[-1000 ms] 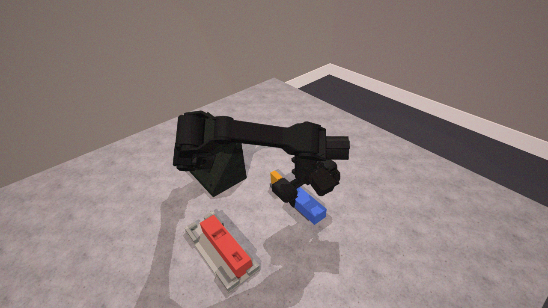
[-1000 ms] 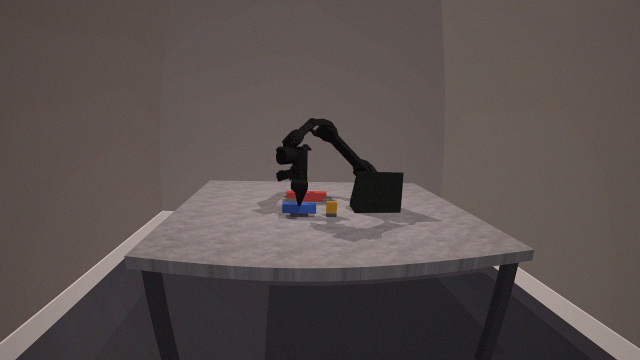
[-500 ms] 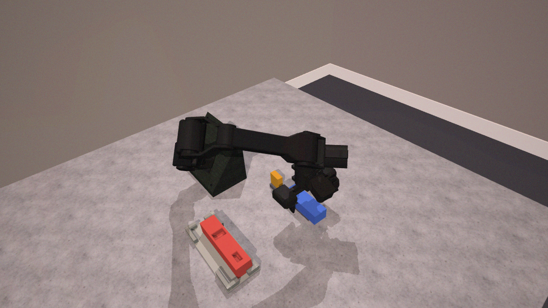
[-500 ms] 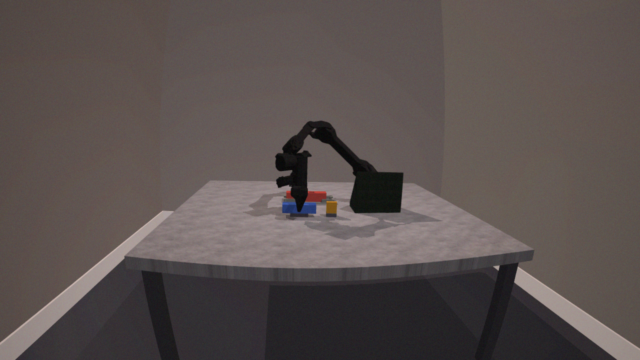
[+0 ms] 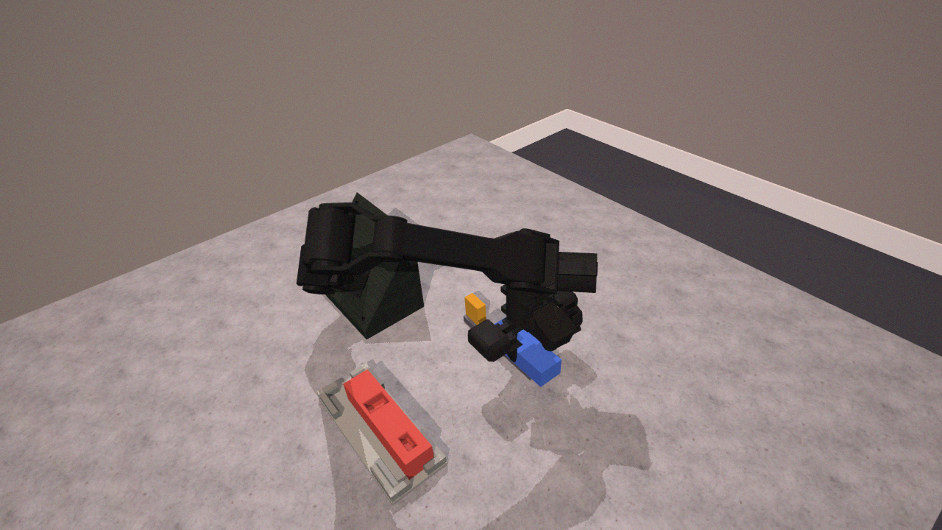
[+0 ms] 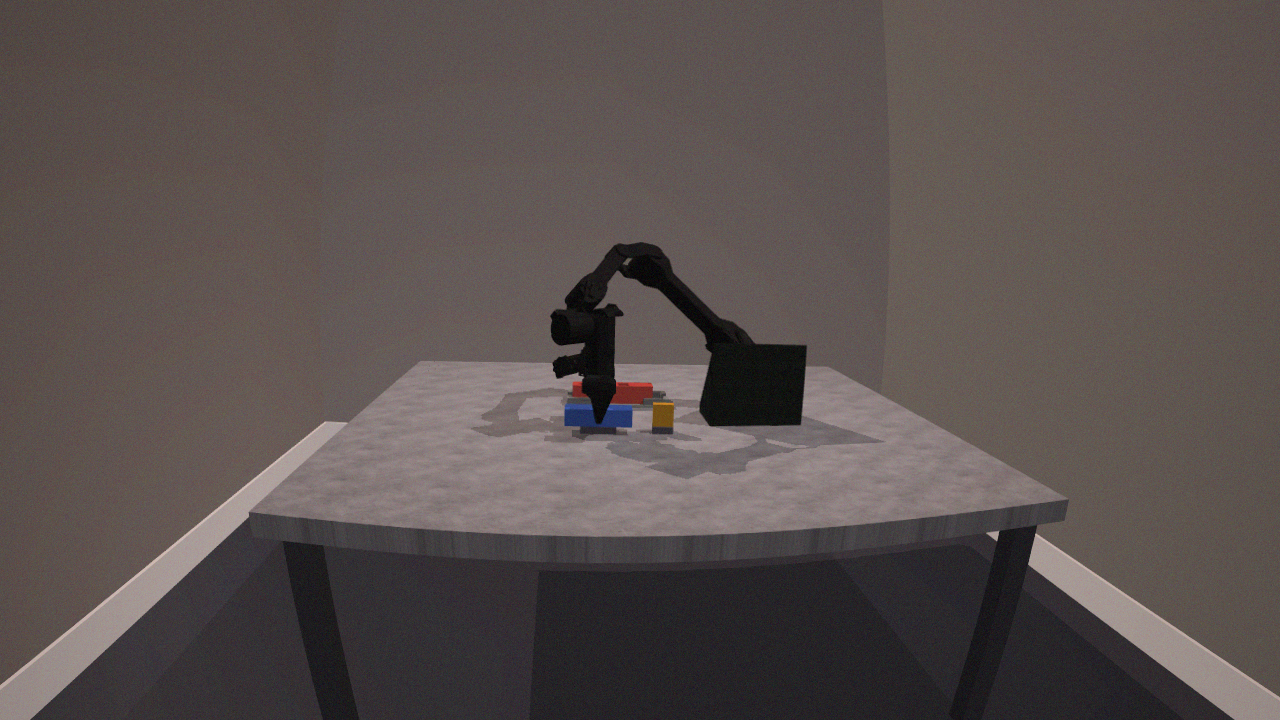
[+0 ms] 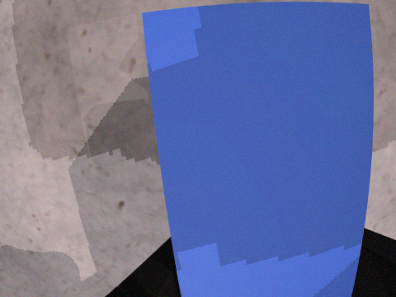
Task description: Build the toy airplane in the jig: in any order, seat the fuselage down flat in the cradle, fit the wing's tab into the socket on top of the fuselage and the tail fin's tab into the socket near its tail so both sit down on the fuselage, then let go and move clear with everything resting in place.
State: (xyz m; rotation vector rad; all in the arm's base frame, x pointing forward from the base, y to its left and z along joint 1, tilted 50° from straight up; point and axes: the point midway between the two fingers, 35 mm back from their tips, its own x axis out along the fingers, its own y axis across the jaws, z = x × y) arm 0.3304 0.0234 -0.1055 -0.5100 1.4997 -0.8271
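Closely, black jaws (image 5: 514, 342) (image 6: 598, 419) against blue wing's (image 5: 536, 359) (image 6: 572, 415) (image 7: 264, 136) long edges, orange fin (image 5: 475, 308) (image 6: 663, 416) near.

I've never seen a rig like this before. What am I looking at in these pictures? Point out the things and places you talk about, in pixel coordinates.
It is a single black robot arm with a two-fingered gripper (image 5: 510, 346) (image 6: 599, 413). One picture looks down from above, one across the table (image 5: 217, 342) (image 6: 402, 483) from the side, and the close-up comes from the wrist.

In a pale jig (image 5: 355, 428) sits a red fuselage (image 5: 388, 422) (image 6: 626, 392) with two sockets in its top, both unfilled. Apart from it are a blue wing (image 5: 539, 364) (image 6: 577, 416) (image 7: 264, 144) and an orange tail fin (image 5: 474, 308) (image 6: 663, 415), each on a dark support. The fingers stand around the wing, seemingly gripping it; it looks not yet lifted.
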